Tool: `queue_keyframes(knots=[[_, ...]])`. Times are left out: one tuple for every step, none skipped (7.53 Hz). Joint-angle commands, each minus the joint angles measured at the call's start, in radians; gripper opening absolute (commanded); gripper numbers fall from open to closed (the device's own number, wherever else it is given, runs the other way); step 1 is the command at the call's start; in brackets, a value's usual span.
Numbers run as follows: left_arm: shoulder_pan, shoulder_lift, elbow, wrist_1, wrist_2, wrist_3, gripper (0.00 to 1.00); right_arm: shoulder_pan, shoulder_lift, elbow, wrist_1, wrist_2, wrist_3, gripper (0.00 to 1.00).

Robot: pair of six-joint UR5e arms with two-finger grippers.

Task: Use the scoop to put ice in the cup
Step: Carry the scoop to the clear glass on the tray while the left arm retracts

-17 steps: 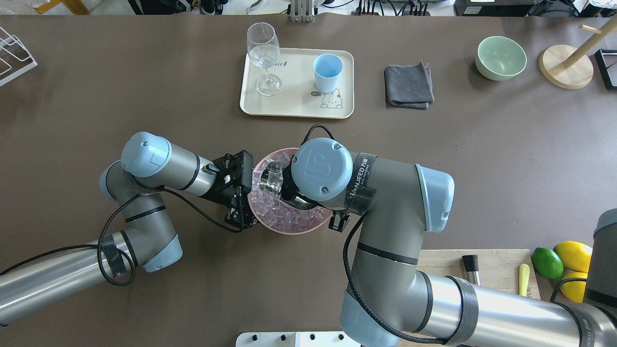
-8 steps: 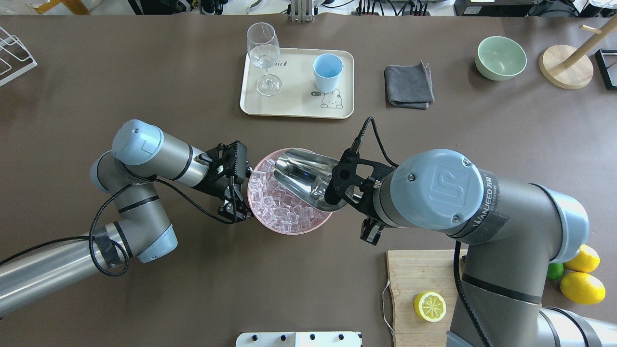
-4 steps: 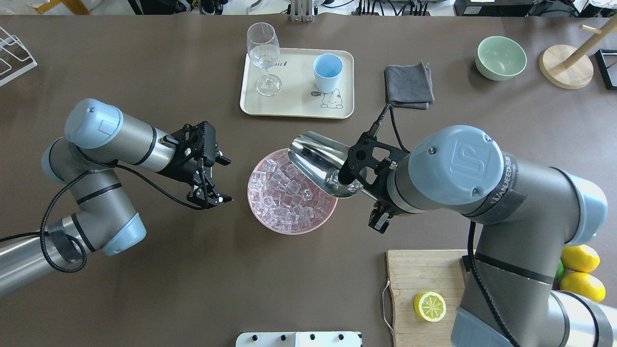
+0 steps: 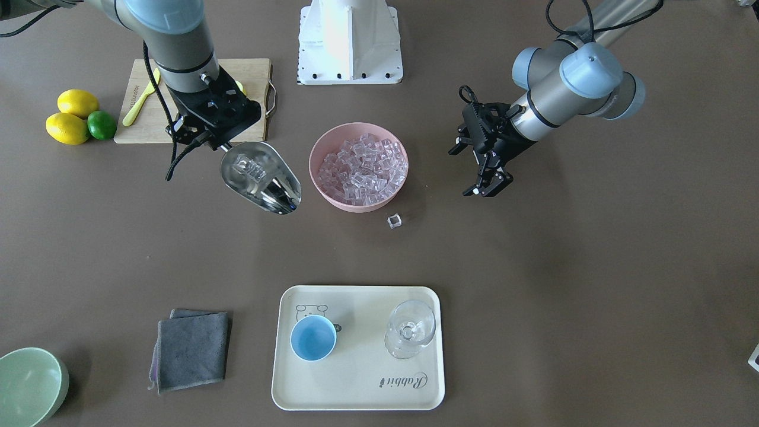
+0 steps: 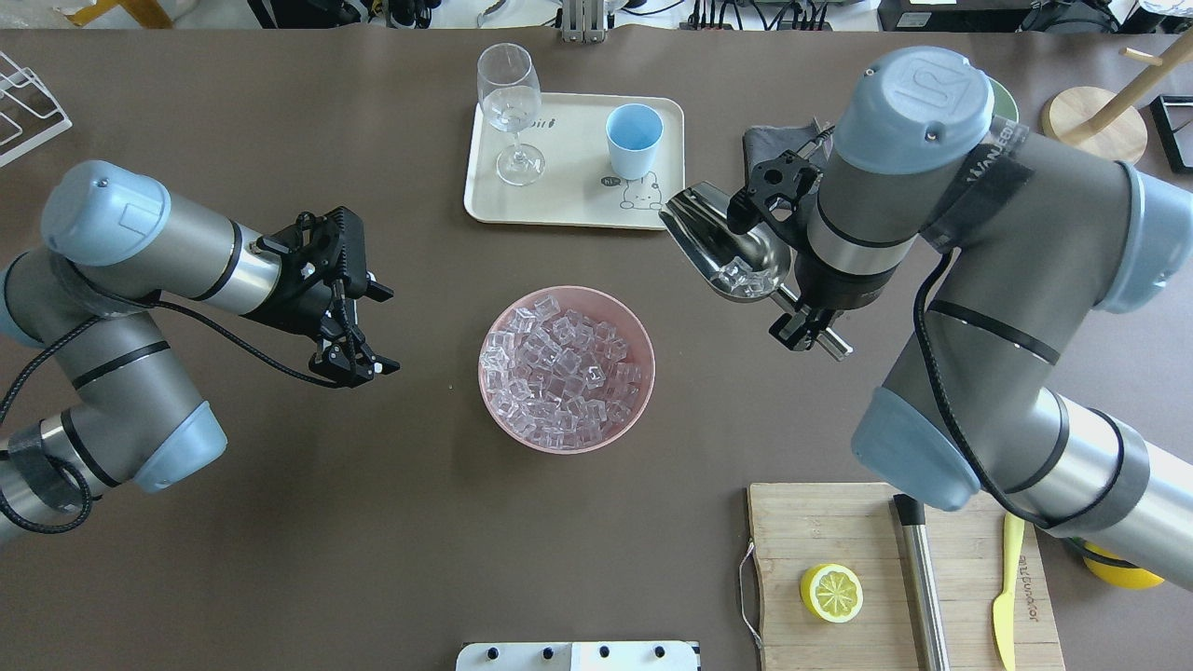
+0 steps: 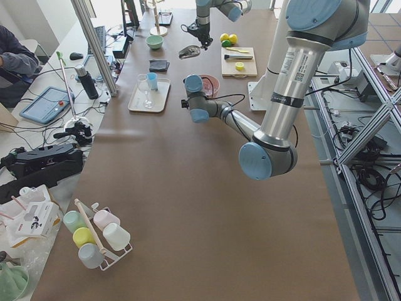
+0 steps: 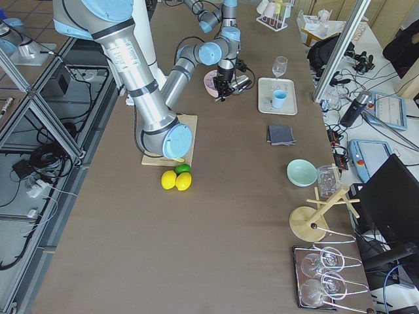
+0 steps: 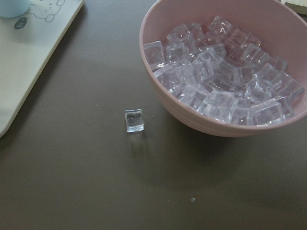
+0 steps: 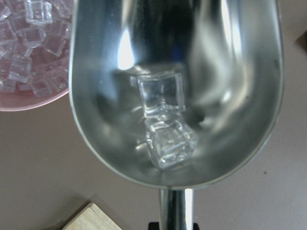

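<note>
My right gripper [image 5: 803,321] is shut on the straight handle of the steel scoop [image 5: 727,250]. It holds the scoop above the table, just right of the tray's near corner. Two ice cubes [image 9: 163,115] lie in the trough. The pink bowl [image 5: 643,410] at the table's middle holds many ice cubes [image 5: 559,368]. One loose cube [image 4: 394,221] lies on the table beside the bowl. The light-blue cup [image 5: 634,140] stands empty on the cream tray [image 5: 569,200]. My left gripper [image 5: 384,328] is open and empty, left of the bowl.
A wine glass [image 5: 509,102] stands on the tray left of the cup. A grey cloth [image 4: 193,349] and a pale-green bowl [image 4: 29,385] lie beyond the scoop. A cutting board [image 5: 839,531] holds a lemon half [image 5: 831,593], a steel rod [image 5: 918,568] and a yellow knife [image 5: 1005,596].
The right arm has lifted the scoop out of the pink bowl with ice in it and swung it toward the tray. The left gripper has drawn back left from the bowl's rim.
</note>
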Motion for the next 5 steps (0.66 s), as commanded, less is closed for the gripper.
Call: queue_keyframes(knots=[[-0.045,0.050,-0.071,0.124,0.003,-0.002,0.98,0.070,0.163,-0.235,-0.118,0.090,-0.012,0.00],[-0.065,0.053,-0.071,0.173,0.004,-0.001,0.98,0.097,0.243,-0.330,-0.173,0.104,-0.040,0.00],[-0.088,0.056,-0.071,0.241,0.041,-0.002,0.98,0.134,0.306,-0.419,-0.224,0.124,-0.097,0.00],[-0.107,0.058,-0.074,0.329,0.102,-0.002,0.98,0.157,0.369,-0.515,-0.255,0.144,-0.134,0.00],[-0.113,0.058,-0.073,0.376,0.158,-0.002,0.98,0.159,0.421,-0.600,-0.273,0.145,-0.171,0.00]])
